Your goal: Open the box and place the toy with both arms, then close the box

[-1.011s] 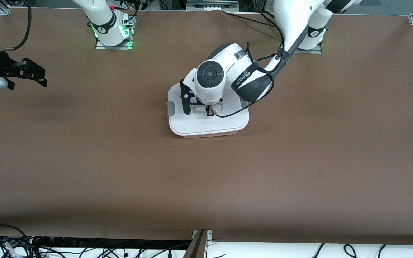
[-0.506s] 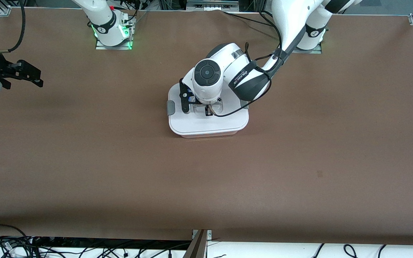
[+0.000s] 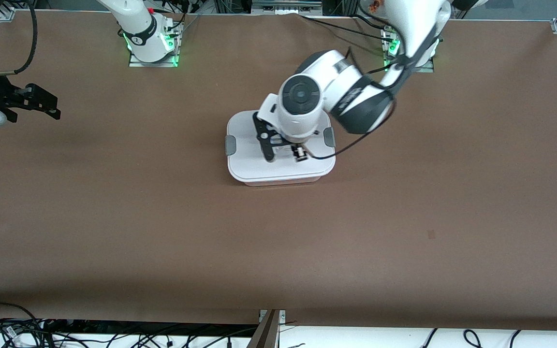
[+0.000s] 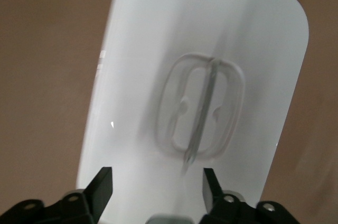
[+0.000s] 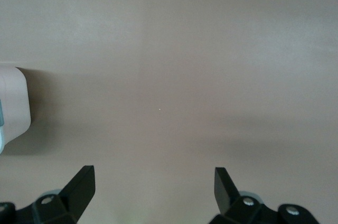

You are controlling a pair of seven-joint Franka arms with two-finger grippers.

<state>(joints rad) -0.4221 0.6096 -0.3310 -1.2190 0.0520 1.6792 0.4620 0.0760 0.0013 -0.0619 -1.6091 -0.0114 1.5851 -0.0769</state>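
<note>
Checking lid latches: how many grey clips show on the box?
2. One clip on the lid edge toward the right arm's end, one clip toward the left arm's end. The left gripper hovers between them, open.

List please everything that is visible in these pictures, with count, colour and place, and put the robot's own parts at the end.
box: one, white lid on a pinkish tub, closed, mid-table, nearer the arm bases than the front camera.
side clips: two, grey, one on each short end of the lid.
handle: one, clear, recessed in the lid's centre.
table: one, brown surface.
cables: several, black, along the table edge nearest the front camera.
toy: not visible in any view.
left tool: one, black, fingers open, over the box lid.
right tool: one, black, fingers open, over the right arm's end of the table, waiting.
arms: two, white with black bands.
</note>
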